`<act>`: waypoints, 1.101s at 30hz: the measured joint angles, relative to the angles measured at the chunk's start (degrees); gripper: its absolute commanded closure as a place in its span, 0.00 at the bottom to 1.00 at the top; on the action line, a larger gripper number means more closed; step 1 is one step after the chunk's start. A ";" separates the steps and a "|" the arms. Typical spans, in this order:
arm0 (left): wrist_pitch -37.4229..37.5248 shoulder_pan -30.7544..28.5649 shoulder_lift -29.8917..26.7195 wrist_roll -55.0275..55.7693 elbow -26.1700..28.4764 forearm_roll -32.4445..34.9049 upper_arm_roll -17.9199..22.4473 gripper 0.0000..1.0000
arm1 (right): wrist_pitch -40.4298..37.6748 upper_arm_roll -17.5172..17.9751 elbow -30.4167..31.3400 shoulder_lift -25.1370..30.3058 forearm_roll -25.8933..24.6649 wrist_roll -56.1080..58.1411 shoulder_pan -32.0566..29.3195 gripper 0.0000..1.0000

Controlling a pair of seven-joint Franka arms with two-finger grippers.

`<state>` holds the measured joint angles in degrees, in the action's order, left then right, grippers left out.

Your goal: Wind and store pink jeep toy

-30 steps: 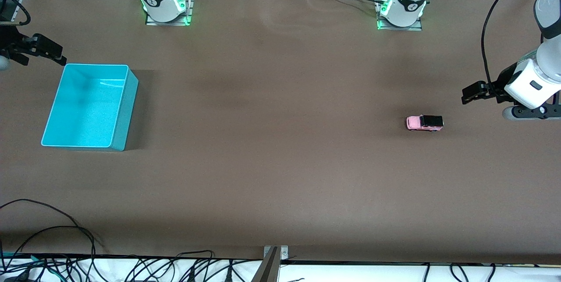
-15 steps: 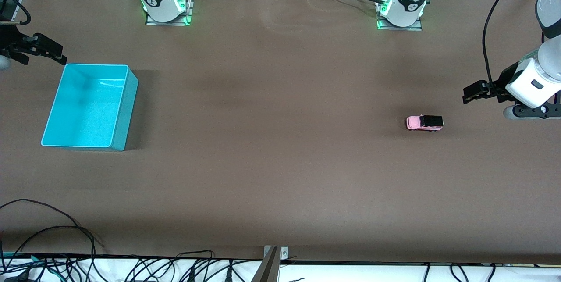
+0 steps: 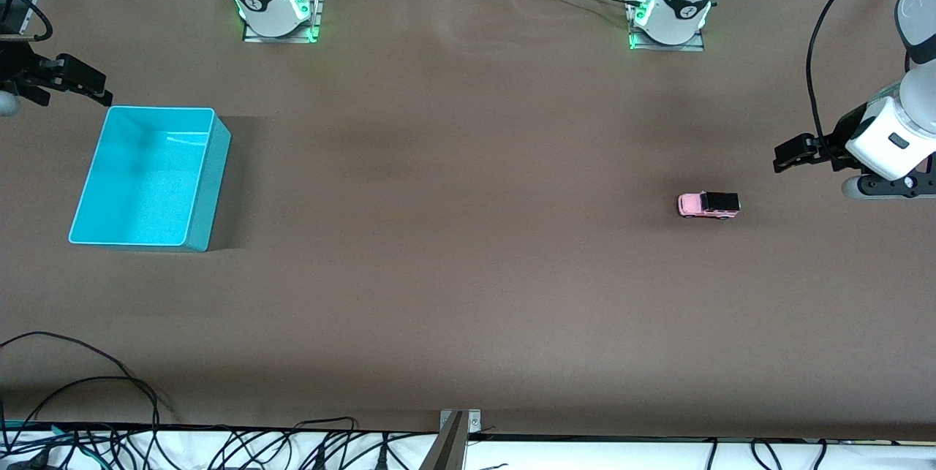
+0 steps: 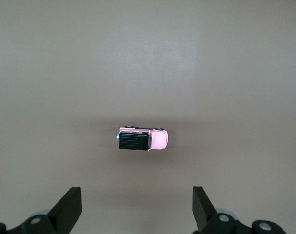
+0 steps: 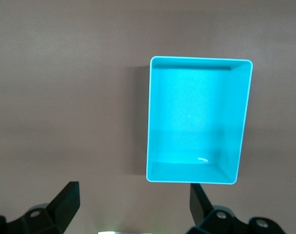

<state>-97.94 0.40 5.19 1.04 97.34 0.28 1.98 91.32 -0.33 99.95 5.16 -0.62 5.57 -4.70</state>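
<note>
Left gripper [image 3: 782,157] up in the air at the left arm's end of the table [image 3: 468,294], over bare brown surface, fingers [image 4: 69,207] spread wide apart with nothing between them. Left gripper [image 4: 137,214] seen from its own wrist camera framing the pink jeep toy [image 4: 141,139] below, with clear table between the toy and both fingertips. Pink jeep toy [image 3: 708,205] standing on its wheels on the table, near the left gripper but apart from it, toward the left arm's end, light pink hood pointing toward the right arm's end and black roof over the rear toward the left arm's end. Well apart from the toy, toward the right arm's end: turquoise plastic bin [image 3: 197,185], rectangular, open-topped, upright, nothing visible inside. Right gripper [image 3: 73,82] waiting in the air at the right arm's end, just off the bin's corner that lies farthest from the front camera, fingers [image 5: 65,202] likewise wide open and holding nothing. Right gripper [image 5: 133,212] in its wrist view looking down on the bin [image 5: 155,122], whole interior visible. Black cables [image 3: 95,382] trailing over the table edge nearest the front camera.
</note>
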 measured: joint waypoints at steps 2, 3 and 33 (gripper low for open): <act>0.00 0.00 0.00 0.00 0.00 0.00 0.00 0.00 | 0.00 0.00 -0.01 0.00 0.00 0.00 0.00 0.00; 0.00 0.00 0.00 -0.01 0.00 0.00 0.00 0.00 | 0.00 0.00 -0.03 0.00 -0.01 0.00 0.00 0.00; 0.08 -0.02 0.00 -0.09 0.00 0.01 0.02 0.00 | -0.07 -1.00 -0.45 0.20 -0.10 0.00 -0.15 0.00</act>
<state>-97.87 0.38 5.19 0.95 97.35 0.28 2.00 91.25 -1.33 99.50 5.36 -0.72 5.57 -4.85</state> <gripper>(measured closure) 0.000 0.000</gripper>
